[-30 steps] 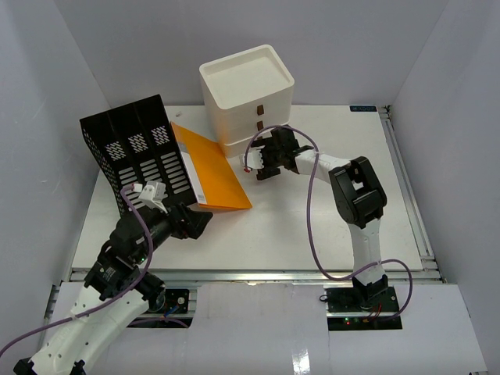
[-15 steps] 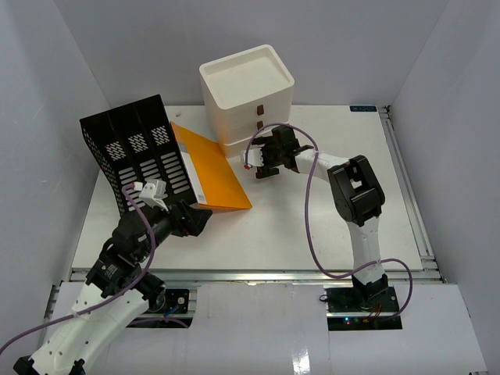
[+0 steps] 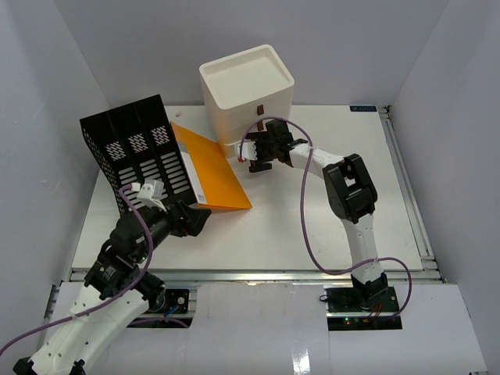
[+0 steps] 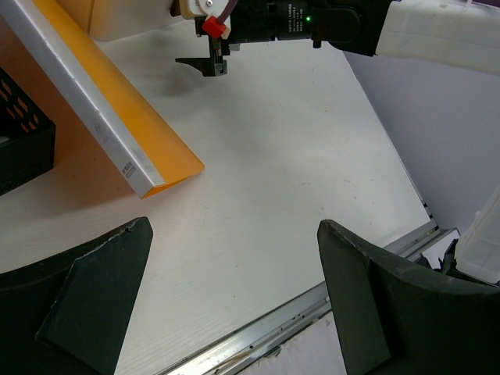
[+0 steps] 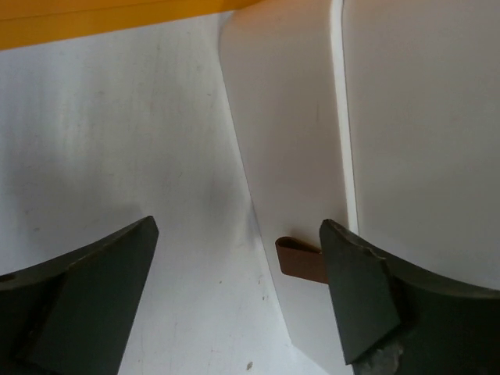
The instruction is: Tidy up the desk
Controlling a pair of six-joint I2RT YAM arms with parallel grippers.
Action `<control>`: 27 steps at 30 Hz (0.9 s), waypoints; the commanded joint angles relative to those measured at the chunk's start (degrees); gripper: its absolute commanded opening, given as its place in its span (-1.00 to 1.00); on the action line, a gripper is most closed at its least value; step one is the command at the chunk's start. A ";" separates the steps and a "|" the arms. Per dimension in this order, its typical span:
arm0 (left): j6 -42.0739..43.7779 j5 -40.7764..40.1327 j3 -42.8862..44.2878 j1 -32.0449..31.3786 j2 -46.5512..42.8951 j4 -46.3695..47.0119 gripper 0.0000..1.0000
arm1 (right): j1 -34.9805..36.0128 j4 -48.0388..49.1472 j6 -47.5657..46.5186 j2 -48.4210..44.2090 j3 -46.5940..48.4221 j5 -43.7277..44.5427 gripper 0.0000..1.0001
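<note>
Your right claw (image 5: 238, 226) is wide open around the brown drawer tab (image 5: 299, 260), not pinching; left claw (image 4: 234, 226) open, empty, above the counter (image 4: 297, 156).

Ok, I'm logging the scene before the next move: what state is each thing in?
Left gripper: jaws open, empty.
Right gripper: jaws open at a drawer's brown tab.
Drawer box: top drawer shut.
Orange folder: closed, beside the rack.
Black file rack: upright.

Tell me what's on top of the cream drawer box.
The recessed top of the cream drawer box shows nothing on it. Drawer contents are hidden; the right gripper covers the lower front.
</note>
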 commanded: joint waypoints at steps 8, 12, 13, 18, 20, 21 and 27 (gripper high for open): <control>-0.52 -0.26 2.25 0.38 0.08 -0.31 0.96 | 0.12 6.79 4.36 -1.47 -2.37 2.06 0.84; -0.75 -0.28 2.22 0.37 -0.18 -0.39 0.96 | 0.09 7.82 5.82 -1.94 -2.89 1.74 0.80; -0.91 -0.37 2.22 0.38 -0.27 -0.32 0.96 | 0.17 8.41 6.34 -2.10 -3.06 1.74 0.80; 0.47 -1.49 1.09 0.33 -1.32 0.44 0.96 | 0.09 9.89 12.03 -3.54 -2.92 2.22 0.80; -0.33 -4.31 0.99 0.30 -1.42 0.59 0.96 | 0.09 10.05 12.94 -5.21 -5.12 2.19 0.80; -1.34 -5.53 0.99 0.37 -1.42 0.65 0.96 | 0.01 10.07 13.47 -6.46 -6.45 2.18 0.80; -4.89 -10.76 5.42 0.38 5.06 -0.65 0.96 | -2.17 9.15 25.99 -21.49 -18.56 0.28 0.80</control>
